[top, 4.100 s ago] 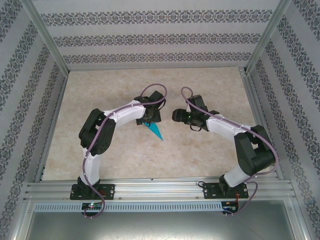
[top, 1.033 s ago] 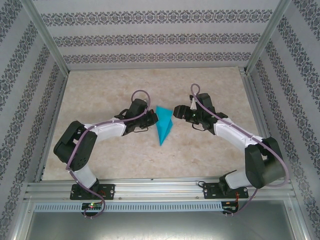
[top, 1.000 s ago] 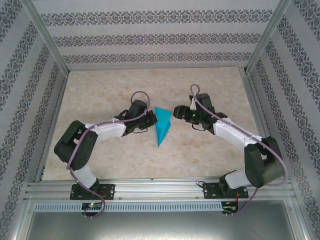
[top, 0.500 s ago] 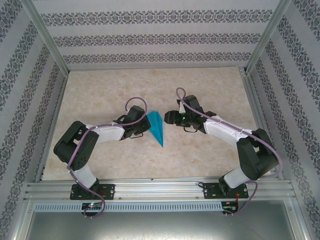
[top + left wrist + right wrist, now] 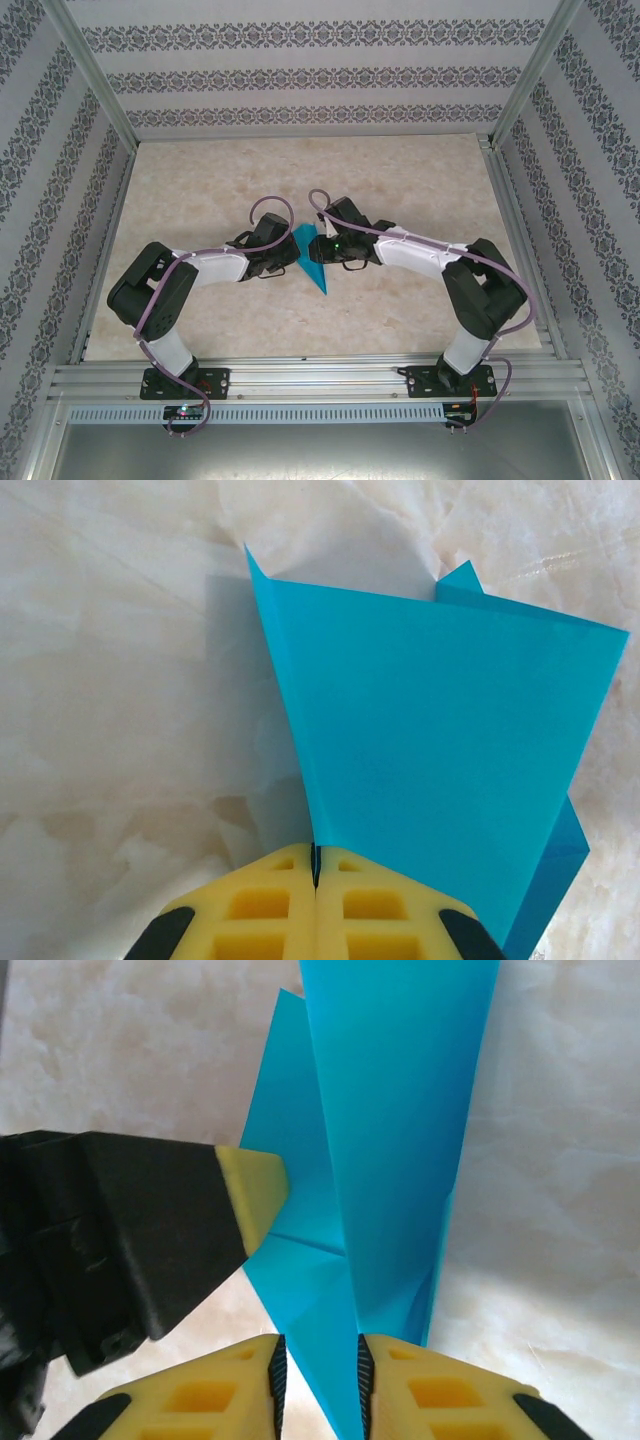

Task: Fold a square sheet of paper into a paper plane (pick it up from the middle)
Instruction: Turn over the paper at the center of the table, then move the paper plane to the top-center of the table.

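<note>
The paper plane (image 5: 314, 268) sits at the middle of the counter (image 5: 400, 170), nose toward the near edge, with bare marble-patterned surface in front of it and behind it out to the metal frame rails (image 5: 110, 215).

The left fingers (image 5: 287, 256) are clenched on one thin edge of the plane; the left wrist view shows the pads pressed together on it.

The right fingers (image 5: 320, 247) stand narrowly apart above the plane. They do not pinch a fold yet.

In the right wrist view, the upper frame edge cuts off the plane's far end.
</note>
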`<act>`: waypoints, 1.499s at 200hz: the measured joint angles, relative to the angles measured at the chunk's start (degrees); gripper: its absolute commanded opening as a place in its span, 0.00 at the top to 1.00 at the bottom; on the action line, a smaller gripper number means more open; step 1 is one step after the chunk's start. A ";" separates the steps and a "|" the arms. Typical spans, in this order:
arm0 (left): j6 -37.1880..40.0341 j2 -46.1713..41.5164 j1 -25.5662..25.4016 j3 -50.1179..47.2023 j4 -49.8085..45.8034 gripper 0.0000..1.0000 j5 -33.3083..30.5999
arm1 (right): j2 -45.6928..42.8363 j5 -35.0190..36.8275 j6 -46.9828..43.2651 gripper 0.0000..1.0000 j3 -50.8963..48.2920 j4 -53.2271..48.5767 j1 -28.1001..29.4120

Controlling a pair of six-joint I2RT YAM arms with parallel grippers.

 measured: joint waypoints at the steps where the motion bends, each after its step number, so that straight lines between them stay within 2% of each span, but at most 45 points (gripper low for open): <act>1: 0.00 0.00 0.00 0.00 0.00 0.99 0.00 | 0.07 0.02 -0.02 0.74 0.04 -0.02 0.00; 47: 0.00 0.00 0.00 0.00 0.00 0.99 0.02 | 3.06 1.73 -0.44 0.67 2.45 -2.67 0.09; 91: 0.00 0.00 0.00 0.00 0.00 0.99 0.04 | 5.20 1.97 -1.25 0.64 4.11 -4.28 0.09; 210: -0.02 0.00 0.00 0.00 0.00 0.99 0.22 | 6.08 1.70 -1.95 0.67 5.16 -7.98 1.22; 300: -0.04 0.00 0.00 0.00 0.02 0.98 0.42 | 6.05 1.66 -2.16 0.62 5.16 -9.35 2.82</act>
